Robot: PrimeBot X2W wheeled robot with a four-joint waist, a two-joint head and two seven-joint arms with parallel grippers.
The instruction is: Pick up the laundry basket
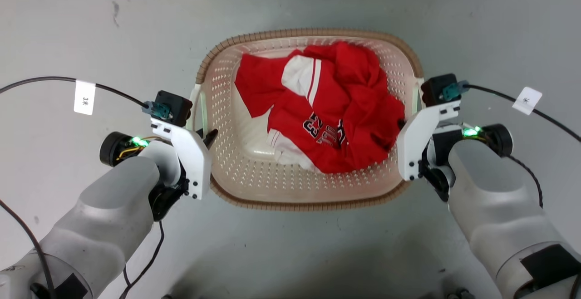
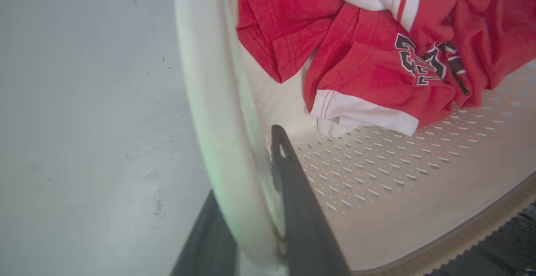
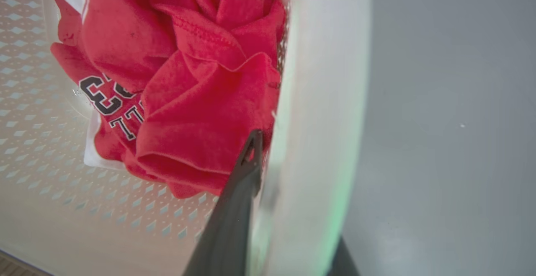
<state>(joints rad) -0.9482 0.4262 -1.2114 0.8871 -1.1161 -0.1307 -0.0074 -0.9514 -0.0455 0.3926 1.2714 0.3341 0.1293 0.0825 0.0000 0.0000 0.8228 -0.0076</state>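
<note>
Down on the grey floor [image 1: 290, 253] sat the cream plastic laundry basket [image 1: 313, 206] with holes in its walls and a brown woven-look rim, right between the two arms. A crumpled red and white shirt [image 1: 345, 108] lay inside it. The left tool [image 2: 247, 175] was closed down on the white left handle [image 2: 217, 100], with one finger inside and one outside. The right tool [image 3: 301, 184] pinched the white right handle [image 3: 322, 100] the same way. If one arm went up faster than the other, I think the basket could tip and the shirt could slide out. The smooth handles might also slip from the thin fingers. The outer fingertips were hidden behind the handles, so how tight the hold was could not be seen.
</note>
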